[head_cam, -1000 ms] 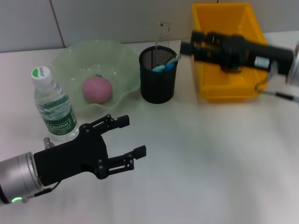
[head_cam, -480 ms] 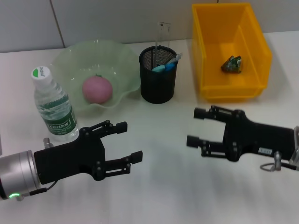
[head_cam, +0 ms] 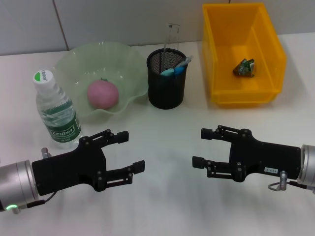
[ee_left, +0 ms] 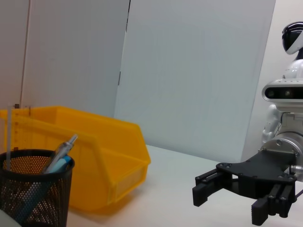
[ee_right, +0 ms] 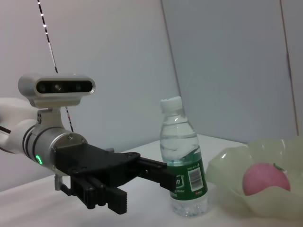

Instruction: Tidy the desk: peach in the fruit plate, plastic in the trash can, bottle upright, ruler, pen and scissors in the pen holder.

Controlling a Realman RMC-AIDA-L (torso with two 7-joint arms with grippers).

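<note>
The black mesh pen holder (head_cam: 167, 78) stands mid-desk and serves as the landmark. Inside it are a clear ruler (head_cam: 172, 36) standing upright, a pen (head_cam: 182, 63) leaning toward the bin, and blue handles (head_cam: 168, 72) that are probably the scissors, though the mesh hides the rest. Just to the holder's left sits the pale green fruit plate (head_cam: 74, 64) with the pink peach (head_cam: 102, 94) resting in its bowl. Farther left of the holder, touching the plate's near rim, the water bottle (head_cam: 55, 111) stands upright with its white cap on. To the holder's right is the yellow trash can (head_cam: 268, 54), and a crumpled green plastic wrapper (head_cam: 244, 67) lies on its floor.

The left gripper (head_cam: 132, 150) hovers over the desk in front and to the left of the holder, below the bottle, its jaws apart and holding nothing. The right gripper (head_cam: 200, 146) hovers in front and to the right of the holder, below the trash can, jaws likewise spread and empty. The two grippers point toward each other, well apart.
</note>
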